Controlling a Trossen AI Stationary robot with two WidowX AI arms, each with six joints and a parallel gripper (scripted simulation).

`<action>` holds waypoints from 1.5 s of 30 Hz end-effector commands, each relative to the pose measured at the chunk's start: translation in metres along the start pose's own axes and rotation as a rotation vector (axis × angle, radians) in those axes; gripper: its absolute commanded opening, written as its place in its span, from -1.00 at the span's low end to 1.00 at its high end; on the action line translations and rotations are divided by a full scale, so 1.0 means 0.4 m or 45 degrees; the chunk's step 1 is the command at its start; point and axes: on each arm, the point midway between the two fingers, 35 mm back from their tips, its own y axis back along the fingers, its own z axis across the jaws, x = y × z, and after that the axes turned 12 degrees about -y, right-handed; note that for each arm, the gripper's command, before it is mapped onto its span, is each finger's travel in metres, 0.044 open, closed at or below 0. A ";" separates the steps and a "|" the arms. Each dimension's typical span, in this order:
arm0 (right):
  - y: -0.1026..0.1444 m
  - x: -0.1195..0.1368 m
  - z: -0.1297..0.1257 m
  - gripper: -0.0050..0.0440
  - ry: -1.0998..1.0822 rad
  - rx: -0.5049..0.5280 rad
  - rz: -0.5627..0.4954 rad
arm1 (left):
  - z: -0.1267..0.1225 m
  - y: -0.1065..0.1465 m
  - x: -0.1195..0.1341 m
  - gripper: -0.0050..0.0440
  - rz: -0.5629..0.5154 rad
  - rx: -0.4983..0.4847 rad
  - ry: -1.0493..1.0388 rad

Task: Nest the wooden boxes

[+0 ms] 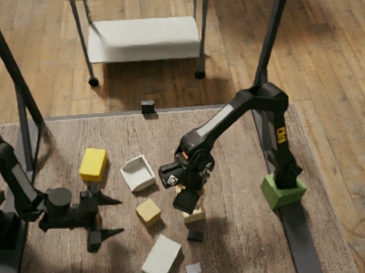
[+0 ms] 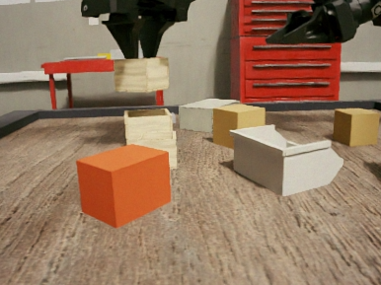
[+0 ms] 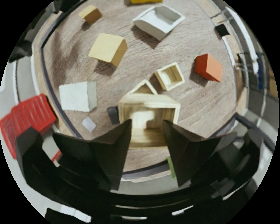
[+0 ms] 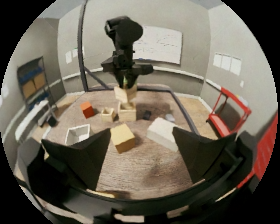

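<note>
Behind orange block (image 2: 123, 186) (image 3: 208, 67) (image 4: 87, 109), exterior view | small wooden box (image 2: 173, 153) (image 3: 176, 85) (image 4: 107, 119) | partly hidden

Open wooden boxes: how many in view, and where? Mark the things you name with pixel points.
3. The raised box (image 2: 141, 75) (image 3: 150, 104) (image 4: 125, 94) is held by the left hand (image 1: 188, 202) (image 2: 139, 55) (image 3: 147, 122) (image 4: 125, 90); the small box (image 2: 173, 152) (image 3: 170, 77) (image 4: 108, 116) and the lower box (image 1: 194, 216) (image 2: 148, 123) (image 3: 143, 88) (image 4: 127, 115) sit side by side on the table below. Any nested inside could be hidden.

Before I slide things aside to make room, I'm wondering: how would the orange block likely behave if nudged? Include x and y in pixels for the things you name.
The orange block (image 2: 123, 183) (image 3: 208, 68) (image 4: 87, 109) would probably slide rather than roll, given its flat faces and straight edges. It looks stiff, with crisp corners and no sagging. Tipping seems unlikely under a low push, since it sits squat on a broad face.
</note>
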 end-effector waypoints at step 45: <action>0.081 -0.048 0.062 0.84 0.031 -0.143 -0.274 | 0.013 0.023 -0.012 0.25 0.012 -0.052 -0.833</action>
